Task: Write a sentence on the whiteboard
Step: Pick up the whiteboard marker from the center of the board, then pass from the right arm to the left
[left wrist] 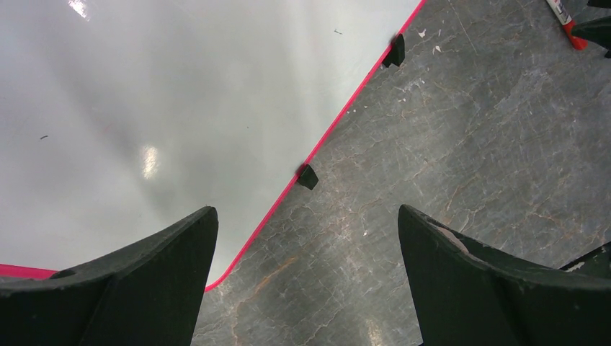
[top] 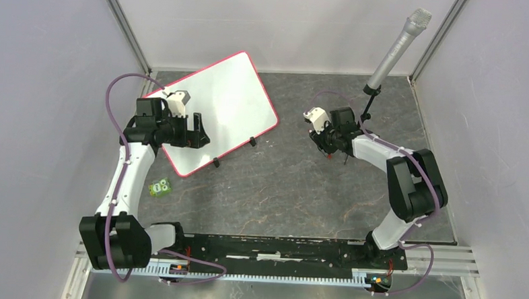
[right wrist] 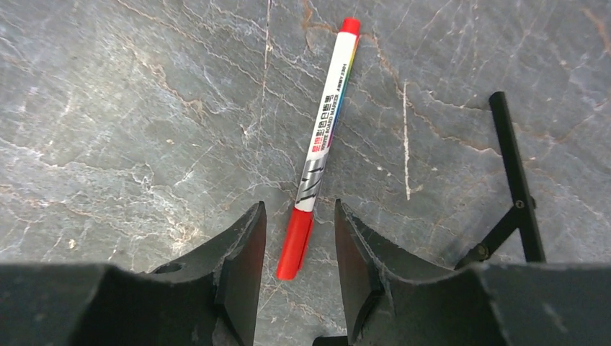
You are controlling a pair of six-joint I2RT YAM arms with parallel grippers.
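Between the parted fingers of the right gripper (right wrist: 297,210) lay the red cap end of a marker (right wrist: 326,119). A sliver of table showed on each side of the cap, so the jaws stood narrowly open around it without gripping. The marker rested flat on the grey stone-patterned table (top: 293,191), its white barrel running away from the gripper to a red tip. Just right of it stood the thin black leg of a stand (right wrist: 513,162), which carried a silver microphone (top: 395,51) toward the far right corner.

Well apart, on the left, the left gripper (left wrist: 306,213) hung with its jaws spread wide and nothing between them, above the near right edge of the whiteboard (left wrist: 180,108). The board lay flat at the far left of the table, turned at an angle. Its face was plain white apart from a few tiny dark specks, and two black clips (left wrist: 308,176) sat on that pink-red edge. A small green object (top: 160,187) lay near the board's near corner.
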